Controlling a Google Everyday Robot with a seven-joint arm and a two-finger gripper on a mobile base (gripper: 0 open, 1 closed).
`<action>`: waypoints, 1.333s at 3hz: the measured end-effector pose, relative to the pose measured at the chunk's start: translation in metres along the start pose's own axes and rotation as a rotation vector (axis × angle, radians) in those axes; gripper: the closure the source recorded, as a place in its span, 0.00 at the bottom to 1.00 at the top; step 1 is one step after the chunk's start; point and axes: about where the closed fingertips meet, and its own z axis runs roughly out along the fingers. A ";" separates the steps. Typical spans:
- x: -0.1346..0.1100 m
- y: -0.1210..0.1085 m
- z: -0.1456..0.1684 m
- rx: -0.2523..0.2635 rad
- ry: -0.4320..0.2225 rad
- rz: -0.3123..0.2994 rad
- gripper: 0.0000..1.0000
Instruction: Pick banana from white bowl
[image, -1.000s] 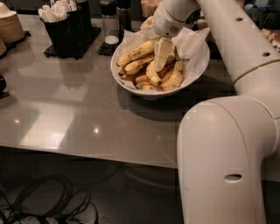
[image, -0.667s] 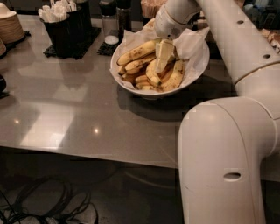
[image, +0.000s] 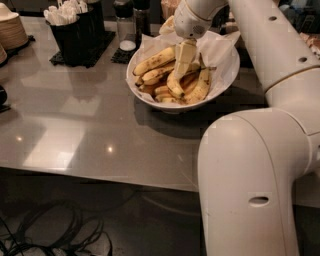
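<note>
The white bowl (image: 220, 82) stands on the grey table, lined with white paper and holding several bananas. The long freckled banana (image: 152, 60) lies along the bowl's upper left, on top of the pile. My gripper (image: 183, 64) hangs from the arm down at a slant into the middle of the bowl. Its tip is among the bananas, just right of the long banana's end and against a curved banana (image: 174, 84) that stands up beneath it.
A black caddy (image: 80, 35) with white utensils stands at the back left, and shakers (image: 126, 22) stand just behind the bowl. A stack of brown plates (image: 11, 30) is at the far left. My arm's large white body (image: 250, 175) fills the right foreground. Cables (image: 50, 232) lie on the floor.
The gripper stays over the middle of the bowl, nearly where it was. The bananas have not visibly moved.
</note>
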 end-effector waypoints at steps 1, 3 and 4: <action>-0.006 -0.003 -0.007 0.006 0.011 -0.022 0.27; -0.007 -0.009 -0.003 0.009 0.025 -0.028 0.38; -0.002 -0.010 0.016 -0.012 0.013 -0.017 0.34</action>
